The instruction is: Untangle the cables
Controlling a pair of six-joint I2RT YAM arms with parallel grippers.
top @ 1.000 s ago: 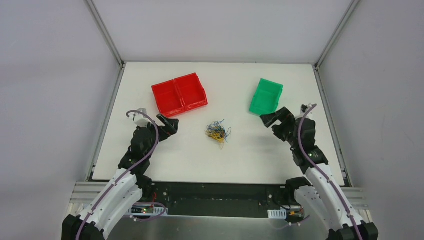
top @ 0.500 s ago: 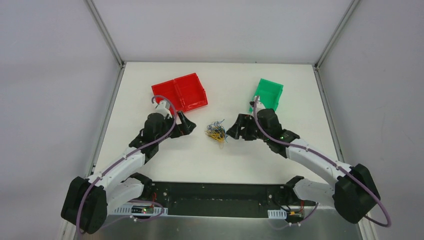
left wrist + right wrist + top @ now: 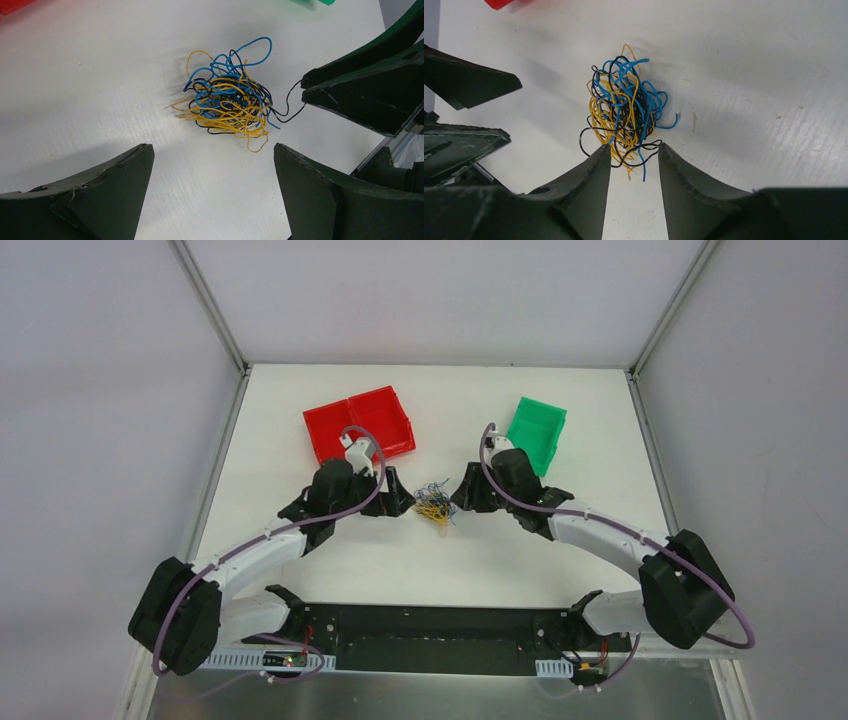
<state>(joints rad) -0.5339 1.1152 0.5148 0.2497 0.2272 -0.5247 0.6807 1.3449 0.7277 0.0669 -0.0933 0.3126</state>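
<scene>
**Item 1.** Cables: one tangle of yellow, blue and black strands. It lay mid-table between my two pincers, in the same spot as a second before.

**Item 2.** My left pincer: jaws stood wide apart and held nothing, just left of the tangle. It had come in from beside the red bin.

**Item 3.** My right pincer: jaws had narrowed from wide to a small gap and were not clamped. Black loops and a blue end lay between the tips. It had come over from the green bin.
</scene>
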